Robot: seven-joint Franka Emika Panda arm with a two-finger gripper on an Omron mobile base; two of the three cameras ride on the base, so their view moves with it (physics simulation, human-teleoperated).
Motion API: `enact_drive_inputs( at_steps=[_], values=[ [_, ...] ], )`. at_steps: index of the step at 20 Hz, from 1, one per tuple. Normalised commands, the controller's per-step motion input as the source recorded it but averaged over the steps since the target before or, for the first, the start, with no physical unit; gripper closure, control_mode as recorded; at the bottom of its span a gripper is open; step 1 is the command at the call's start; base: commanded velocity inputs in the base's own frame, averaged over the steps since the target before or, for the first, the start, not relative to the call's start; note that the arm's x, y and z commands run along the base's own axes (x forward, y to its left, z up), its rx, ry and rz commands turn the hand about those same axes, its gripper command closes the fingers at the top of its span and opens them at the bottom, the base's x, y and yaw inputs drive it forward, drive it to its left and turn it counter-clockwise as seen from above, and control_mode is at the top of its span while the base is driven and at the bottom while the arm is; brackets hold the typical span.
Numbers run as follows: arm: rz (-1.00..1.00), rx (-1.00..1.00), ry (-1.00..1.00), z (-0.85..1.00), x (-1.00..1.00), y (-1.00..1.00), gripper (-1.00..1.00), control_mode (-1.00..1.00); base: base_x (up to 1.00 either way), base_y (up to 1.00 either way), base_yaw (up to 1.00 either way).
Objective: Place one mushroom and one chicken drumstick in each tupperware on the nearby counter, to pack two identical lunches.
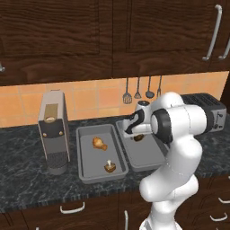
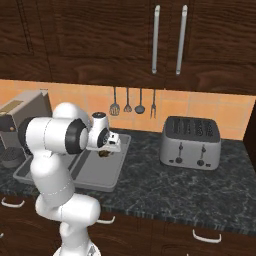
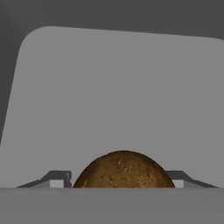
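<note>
Held item: brown rounded mushroom [image 3: 123, 169] fills the bottom centre of the hand view, sitting between the two finger tips [image 3: 57, 178], one on each side, touching it.
Gripper: gripper [image 1: 138, 134] closed on the mushroom, a dark lump at its tip in both base views; hangs over the right tupperware's far end.
Right tupperware: grey tray [image 1: 148, 157], rounded corners, raised rim; bare grey floor seen from the hand view [image 3: 118, 87]; arm hides part of it from the bases, so other contents cannot be told.
Left tupperware: grey tray [image 1: 87, 173] just beside the right one, long sides nearly touching.
Left tupperware contents: one chicken drumstick [image 1: 99, 143] in the far half, one mushroom [image 1: 109, 166] in the near half, cap down, pale stem up; the two lie apart.
Counter: black-grey speckled stone [image 2: 200, 192] over dark wood cabinets with silver handles; both trays rest on it.
Coffee machine: grey and tan upright unit [image 1: 54, 130] just left of the left tupperware.
Toaster: grey, slotted top [image 2: 190, 136], well right of the trays.
Wall: orange tiles, four hanging utensils [image 1: 142, 90] above the trays.
Writing: no readable brand or label on any item.
</note>
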Motion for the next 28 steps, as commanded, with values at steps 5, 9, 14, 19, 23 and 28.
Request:
enact_drive_inputs(
  at_steps=[5, 9, 14, 19, 23, 28],
  values=[
    [0.0, 0.0, 0.0, -0.08, 0.04, 0.0, -1.0, -1.0, 0.0, 0.0, 0.0],
    [0.0, 0.0, -0.07, 0.27, -0.21, 0.0, -1.0, -1.0, 0.0, 0.0, 0.0],
    [0.0, 0.0, -0.14, 0.44, -0.32, 0.0, -1.0, -1.0, 0.0, 0.0, 0.0],
    [-0.02, 0.0, -0.09, 0.39, -0.73, 0.0, -1.0, -1.0, 0.0, 0.0, 0.0],
    [-0.07, 0.0, -0.01, 0.3, -1.0, -0.01, -1.0, -1.0, 0.0, 0.0, 0.0],
    [-0.02, 0.0, 0.0, 0.8, -1.0, 0.03, -1.0, -1.0, 0.0, 0.0, 0.0]
  ],
)
